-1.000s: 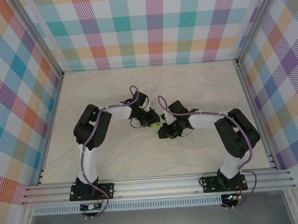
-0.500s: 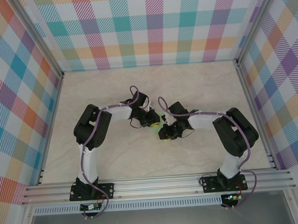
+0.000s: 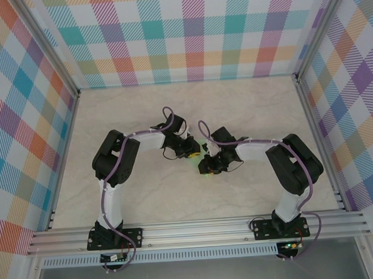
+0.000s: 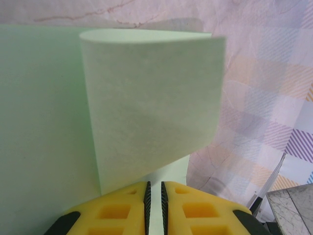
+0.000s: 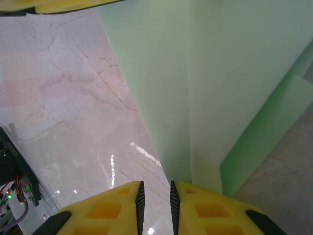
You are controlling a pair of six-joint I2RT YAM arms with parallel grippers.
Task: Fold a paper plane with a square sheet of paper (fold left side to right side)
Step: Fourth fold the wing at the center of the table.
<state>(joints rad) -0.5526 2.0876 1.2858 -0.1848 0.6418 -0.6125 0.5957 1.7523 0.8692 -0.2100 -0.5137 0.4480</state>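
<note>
The 2 arms meet at the middle of the table [image 3: 141,110], wrists bent toward each other. The left gripper [image 3: 193,154] sits just beside the right gripper [image 3: 205,167], and the paper [image 3: 204,142] shows from above as slivers of green under them.

In the left wrist view, the left gripper [image 4: 154,188] has its fingers [image 4: 117,210] nearly together, the paper [image 4: 146,107] showing through the thin slit. 1 flap curls up and over in a soft, uncreased bend. Its right edge is straight and hangs free above the table.

In the right wrist view, the right gripper [image 5: 155,188] has its fingers [image 5: 205,210] set close with a narrow gap. The paper [image 5: 220,73] comes down to the right-hand finger, and its left edge slants in toward the gap. I cannot tell whether it is pinched. A straight line runs up the sheet, and a darker layer juts out at lower right.

Bare table stretches all round the wrists, widest toward the back wall [image 3: 194,45].
</note>
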